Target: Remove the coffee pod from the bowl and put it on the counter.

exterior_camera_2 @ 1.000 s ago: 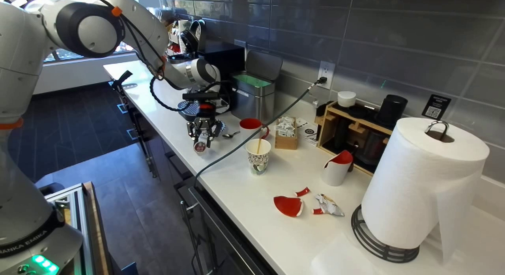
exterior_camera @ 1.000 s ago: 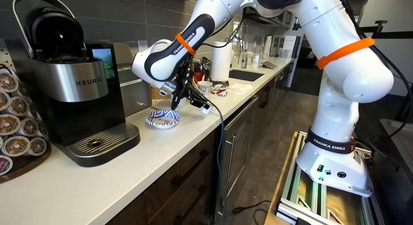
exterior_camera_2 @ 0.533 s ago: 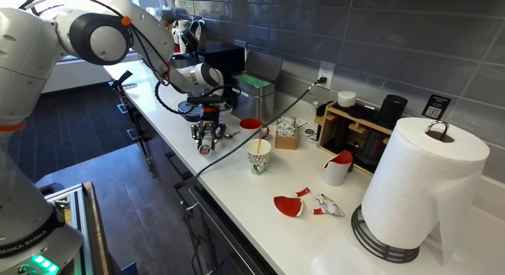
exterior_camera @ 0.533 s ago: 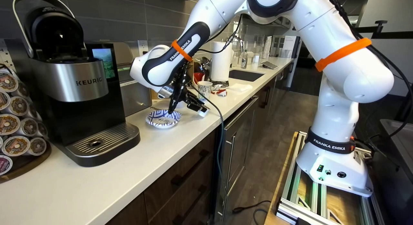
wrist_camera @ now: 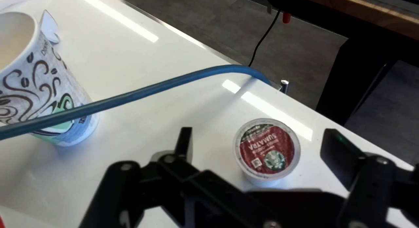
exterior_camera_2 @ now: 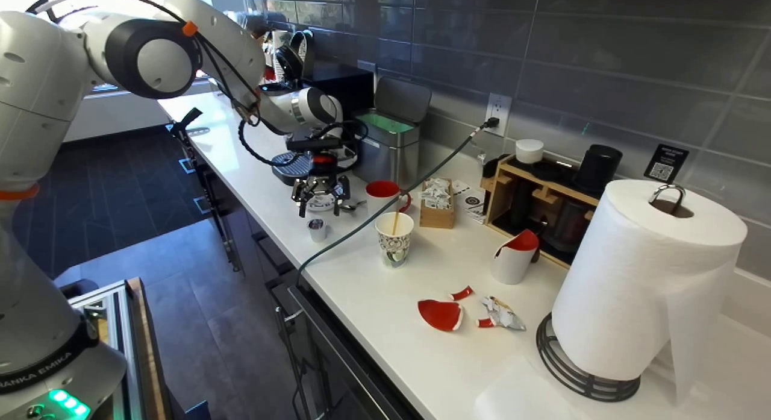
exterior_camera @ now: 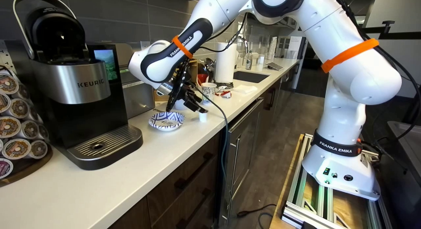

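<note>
The coffee pod (wrist_camera: 266,149), a white cup with a dark red lid, stands upright on the white counter (exterior_camera: 158,153). In both exterior views the pod (exterior_camera: 203,117) sits beside the blue-and-white patterned bowl (exterior_camera: 166,127), apart from it. My gripper (exterior_camera_2: 320,211) is open above the counter, with the bowl partly hidden behind it in that view. From the wrist, the pod shows between the spread fingers (wrist_camera: 340,156), touching neither. In an exterior view a small gap separates the pod (exterior_camera_2: 317,229) from the fingertips above it.
A blue cable (exterior_camera_2: 373,218) crosses the counter close to the pod. Nearby stand a patterned paper cup (exterior_camera_2: 394,245) and a red-lined mug (exterior_camera_2: 382,194). A coffee maker (exterior_camera: 105,137) is beyond the bowl. The counter's front edge runs near the pod.
The pod was held tilted between the fingers; now it stands upright on the counter. My gripper has opened and drawn slightly back from it.
</note>
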